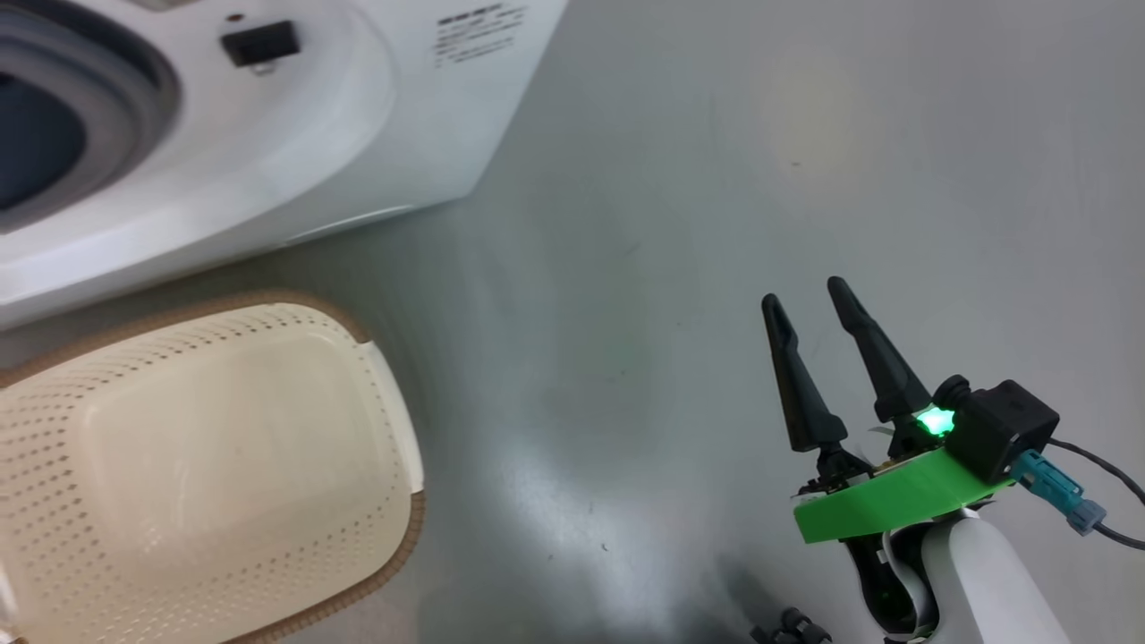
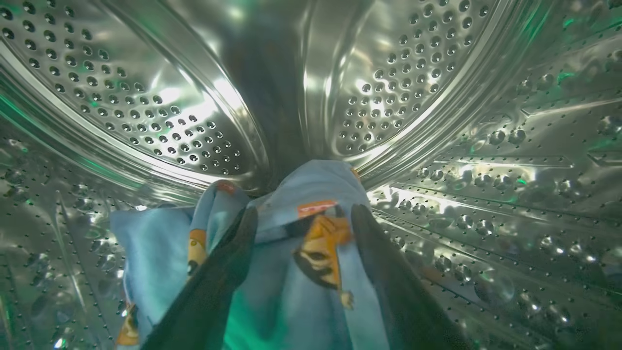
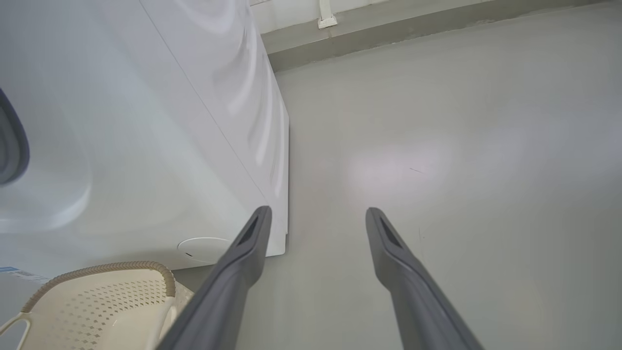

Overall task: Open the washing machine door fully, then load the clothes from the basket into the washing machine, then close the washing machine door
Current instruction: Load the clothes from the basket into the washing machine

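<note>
Washing machine (image 1: 295,152) drum (image 2: 146,97): left gripper (image 2: 303,214) spread wide, clothes (image 2: 160,253) loose between its fingers. Outside, beside the basket (image 1: 385,385), right gripper (image 1: 805,295) open, empty. Machine's label (image 1: 470,36) illegible.

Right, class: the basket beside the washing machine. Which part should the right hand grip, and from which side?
Probably the white side handle of the basket, where the brown rim breaks, approached from the right and above by the open right hand. It faces that hand, and it is a thin band that it can straddle, unlike the broad curved wall.
</note>
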### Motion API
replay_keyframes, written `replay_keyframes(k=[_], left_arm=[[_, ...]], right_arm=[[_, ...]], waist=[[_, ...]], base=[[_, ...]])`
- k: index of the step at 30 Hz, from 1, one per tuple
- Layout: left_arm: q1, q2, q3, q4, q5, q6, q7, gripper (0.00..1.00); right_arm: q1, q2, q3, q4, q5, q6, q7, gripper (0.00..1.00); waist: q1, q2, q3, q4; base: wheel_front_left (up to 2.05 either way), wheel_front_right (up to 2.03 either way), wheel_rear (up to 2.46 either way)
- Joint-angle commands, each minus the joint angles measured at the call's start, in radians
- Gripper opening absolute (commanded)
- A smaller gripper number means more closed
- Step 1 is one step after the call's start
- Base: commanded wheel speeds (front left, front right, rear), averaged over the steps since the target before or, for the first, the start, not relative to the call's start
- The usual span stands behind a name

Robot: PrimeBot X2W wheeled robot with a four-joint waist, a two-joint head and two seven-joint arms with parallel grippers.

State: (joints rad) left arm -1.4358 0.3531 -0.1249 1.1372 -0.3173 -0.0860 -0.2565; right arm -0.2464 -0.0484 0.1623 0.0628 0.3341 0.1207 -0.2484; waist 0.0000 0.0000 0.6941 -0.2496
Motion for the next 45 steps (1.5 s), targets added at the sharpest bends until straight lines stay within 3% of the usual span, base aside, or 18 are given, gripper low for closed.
replay_keyframes(k=[1, 20, 35, 45], left_arm=[[0.033, 0.032, 0.002, -0.035, 0.009, -0.009, -0.005, 1.00], [0.326, -0.061, -0.059, -0.147, -0.006, -0.044, -0.005, 1.00], [0.654, -0.100, -0.072, -0.435, -0.050, -0.044, -0.005, 1.00], [0.942, -0.111, -0.044, -0.700, -0.071, 0.020, -0.005, 1.00]], right_arm=[[0.019, -0.002, 0.011, -0.025, -0.018, 0.010, -0.003, 1.00], [0.049, -0.002, -0.042, -0.077, -0.068, 0.010, 0.078, 1.00], [0.102, -0.002, -0.080, -0.121, -0.084, 0.010, 0.134, 1.00], [0.132, -0.002, -0.090, -0.138, -0.070, 0.010, 0.133, 1.00]], waist=[[0.0000, 0.0000, -0.023, 0.029], [0.0000, 0.0000, -0.175, 0.203], [0.0000, 0.0000, -0.287, 0.311], [0.0000, 0.0000, -0.346, 0.334]], base=[[0.00, 0.00, 0.00], [0.00, 0.00, 0.00], [0.00, 0.00, 0.00], [0.00, 0.00, 0.00]])
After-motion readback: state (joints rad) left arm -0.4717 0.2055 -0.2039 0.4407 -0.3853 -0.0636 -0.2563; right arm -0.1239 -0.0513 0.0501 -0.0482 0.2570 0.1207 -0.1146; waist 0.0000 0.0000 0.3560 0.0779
